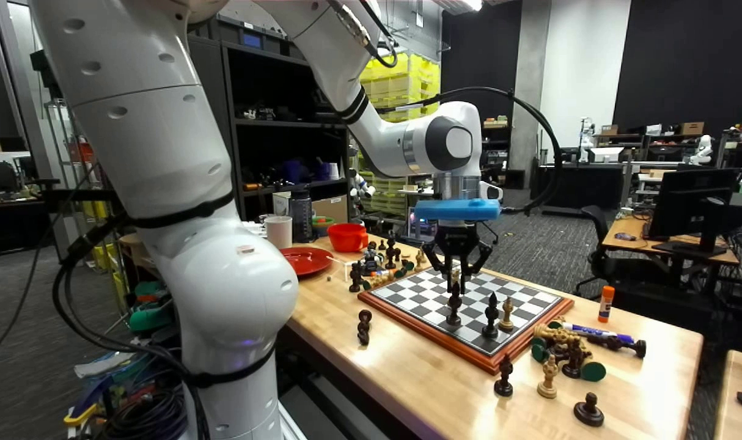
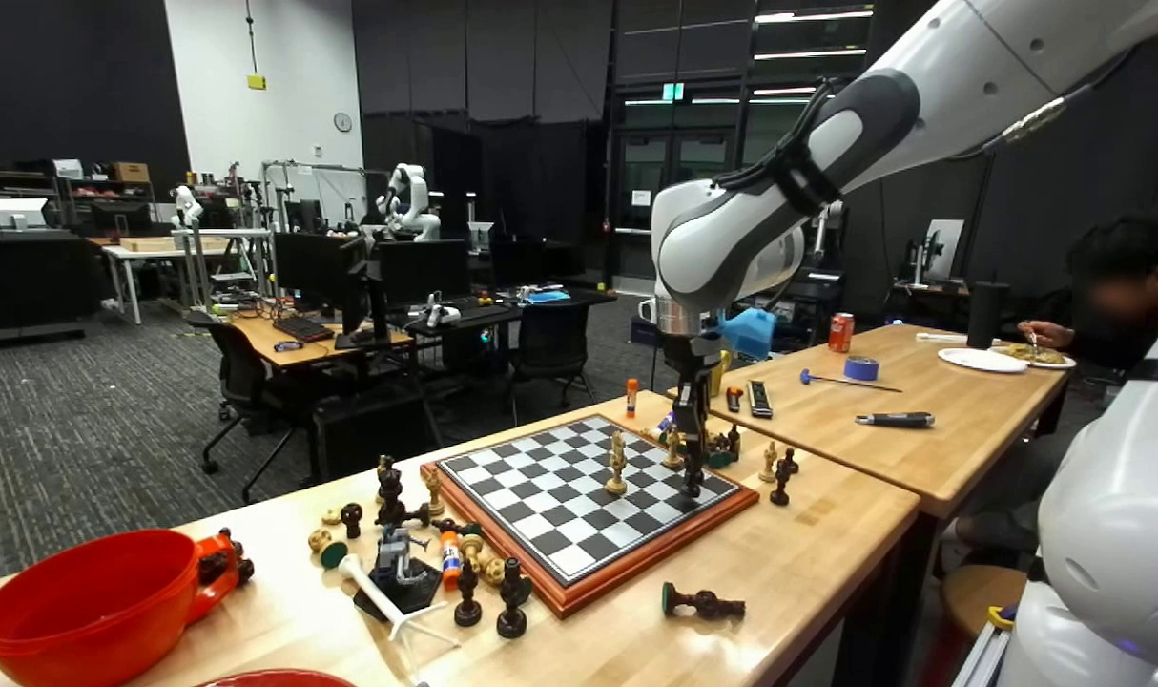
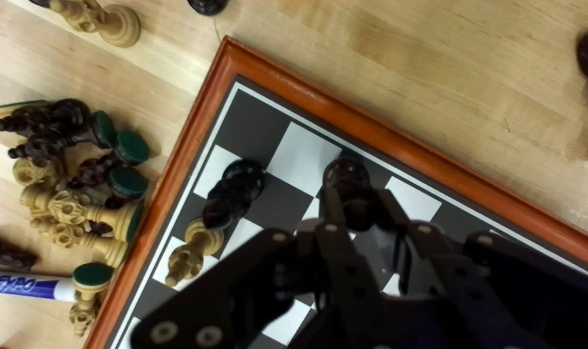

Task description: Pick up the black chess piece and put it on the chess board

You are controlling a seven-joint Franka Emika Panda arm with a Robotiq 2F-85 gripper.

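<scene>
The pale wooden worktop [image 1: 414,376] carries the board [image 2: 560,501]. Beside one edge pieces [image 3: 102,217] lie heaped with a marker [image 3: 27,286]; a glue stick [image 1: 606,304] stands near. Past the opposite edge are a plate [image 1: 308,261] and a red cup [image 2: 93,611], what may be more pieces [image 2: 244,571] half hidden behind it. A dark piece [image 2: 703,603] lies apart, on its side.

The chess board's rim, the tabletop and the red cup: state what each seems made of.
The board rim: probably varnished wood, reddish-brown with a soft sheen.
The tabletop: wood, likely lacquered; pale strips show grain and bright reflections.
The red cup: smooth and glossy, evenly coloured; plastic or glazed ceramic, I cannot tell which.
</scene>
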